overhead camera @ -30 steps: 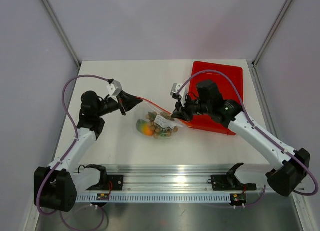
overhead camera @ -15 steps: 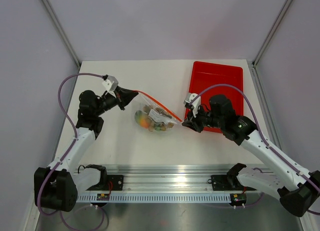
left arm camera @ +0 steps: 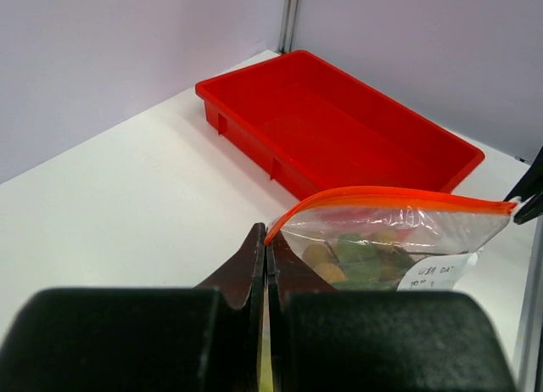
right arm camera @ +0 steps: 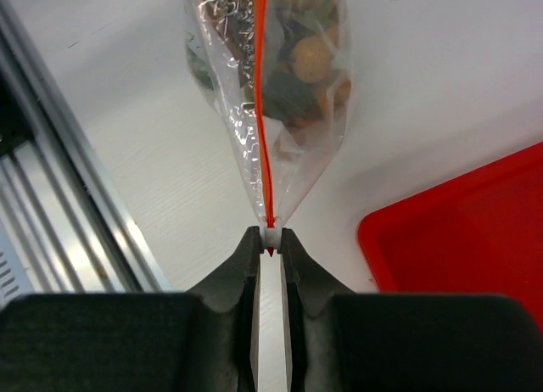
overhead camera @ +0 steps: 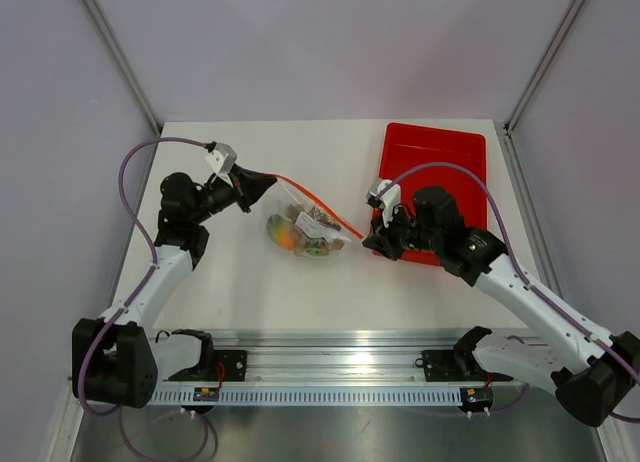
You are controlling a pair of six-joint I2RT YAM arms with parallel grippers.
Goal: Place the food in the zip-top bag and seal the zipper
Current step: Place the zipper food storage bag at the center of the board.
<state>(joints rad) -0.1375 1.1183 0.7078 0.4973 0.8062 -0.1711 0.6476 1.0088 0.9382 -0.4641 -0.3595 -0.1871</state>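
My left tool clamped a corner of the zip-top bag and my right tool pinched the far end of the zipper, stretching it over the worktop; tugging harder risked a slip.

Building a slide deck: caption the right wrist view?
The right tool pinches the zipper end of the zip-top bag holding the food, red tray alongside.
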